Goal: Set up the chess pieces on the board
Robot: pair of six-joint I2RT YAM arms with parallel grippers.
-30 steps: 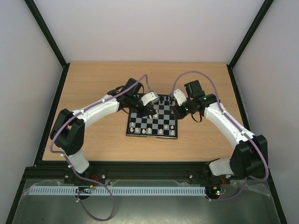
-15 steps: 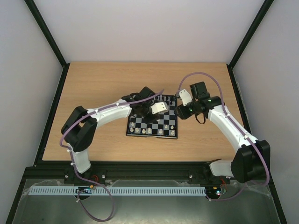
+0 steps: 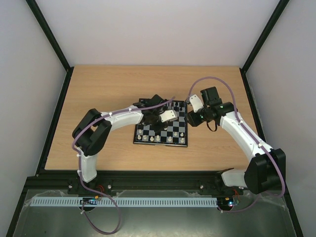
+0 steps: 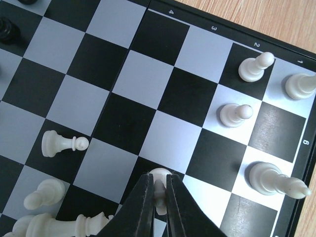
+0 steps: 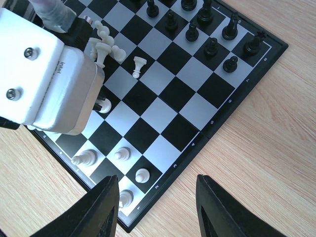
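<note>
Since the earlier views the left arm [image 3: 118,117] has swung in from the left rear corner of the board [image 3: 160,143] to reach across it, and the right arm [image 3: 242,133] has drawn back off the right rear corner.

Left gripper [image 4: 158,181]: jaws closed on a cream-white pawn [image 4: 159,174], its round base showing just ahead of the fingertips. Whether it rests on the square or is lifted cannot be told. Ahead and to the right of these fingers, four standing pieces [image 4: 235,113] occupy the two edge files. To the left, a toppled pawn [image 4: 61,144] appears to lie on its side. Nearer the wrist lies a heap of cream-white pieces [image 4: 49,193].

Right gripper [image 5: 155,180]: jaws apart with nothing between them, held above the board's edge and the wooden table [image 5: 256,148]. Black pieces [image 5: 211,47] stand in two rows far ahead of this gripper.
</note>
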